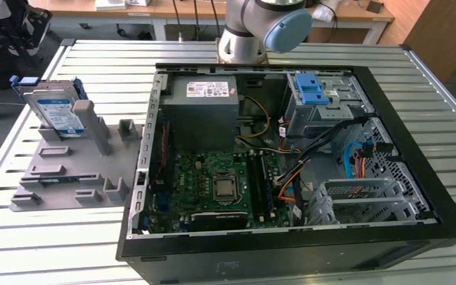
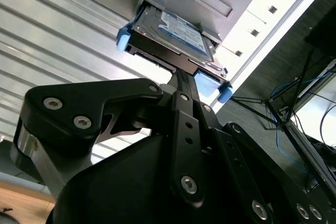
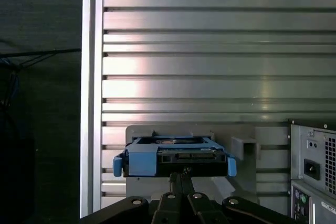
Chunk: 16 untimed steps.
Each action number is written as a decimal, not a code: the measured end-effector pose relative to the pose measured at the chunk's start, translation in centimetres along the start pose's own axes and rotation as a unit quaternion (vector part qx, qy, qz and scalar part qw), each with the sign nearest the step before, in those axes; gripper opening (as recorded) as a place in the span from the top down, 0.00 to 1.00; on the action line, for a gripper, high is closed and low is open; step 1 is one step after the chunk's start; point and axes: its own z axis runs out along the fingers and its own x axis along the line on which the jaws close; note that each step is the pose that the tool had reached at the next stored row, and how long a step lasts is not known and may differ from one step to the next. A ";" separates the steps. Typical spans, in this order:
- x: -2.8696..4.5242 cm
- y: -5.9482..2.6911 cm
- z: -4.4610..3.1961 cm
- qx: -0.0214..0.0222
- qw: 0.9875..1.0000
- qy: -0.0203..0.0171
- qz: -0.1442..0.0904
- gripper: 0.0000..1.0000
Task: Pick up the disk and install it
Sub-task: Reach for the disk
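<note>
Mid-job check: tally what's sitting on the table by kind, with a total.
Disk: 1
Grey holder: 1
Open computer case: 1
Total: 3

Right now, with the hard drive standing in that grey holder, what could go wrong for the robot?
1. The hard drive stands upright in a slot of the grey holder; an off-centre grasp might wedge it against the posts.
2. The gripper looks shut, so it may bump the blue bracket instead of straddling it.
3. Loose cables beside the drive cage could snag it during installation.
</note>
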 end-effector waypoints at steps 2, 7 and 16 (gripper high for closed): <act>0.41 -0.09 0.06 0.000 1.000 0.000 0.000 0.89; 1.09 -0.27 0.15 0.000 1.000 0.000 0.000 0.89; 2.13 -0.55 0.26 0.000 1.000 0.000 -0.001 0.89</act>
